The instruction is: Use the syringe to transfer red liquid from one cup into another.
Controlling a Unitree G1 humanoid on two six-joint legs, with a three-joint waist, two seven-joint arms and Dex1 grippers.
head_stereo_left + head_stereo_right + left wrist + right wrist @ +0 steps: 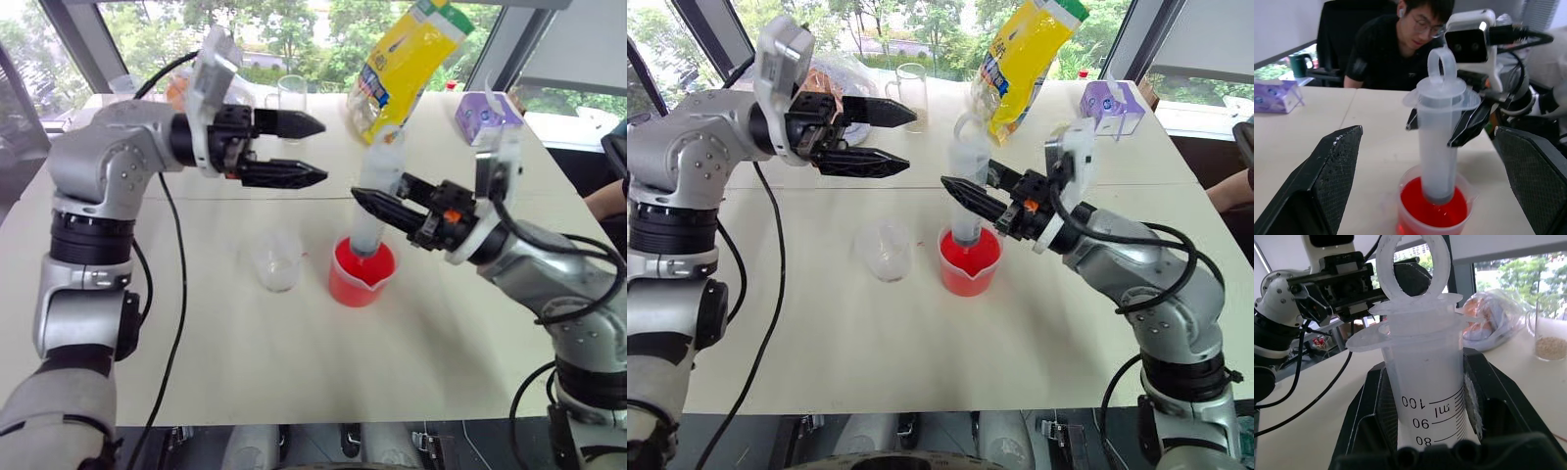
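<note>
The syringe (376, 186) stands upright with its tip down in the spouted beaker (361, 279), which holds the red liquid (1434, 211). Its plunger ring (1413, 264) sits just above the barrel flange. My right gripper (375, 209) is shut on the barrel from the right, with one finger (1484, 396) on each side. My left gripper (319, 150) hangs open in the air to the left of the syringe top, pointing at it, fingers (1327, 181) wide apart and touching nothing. The small clear cup (276, 262) stands on the table just left of the beaker.
A tilted yellow bag (402, 64), a purple tissue box (487, 116) and a handled glass mug (291, 93) sit at the table's far side. A cup of grains (1551, 338) is there too. A person (1400, 49) sits at the right side of the table.
</note>
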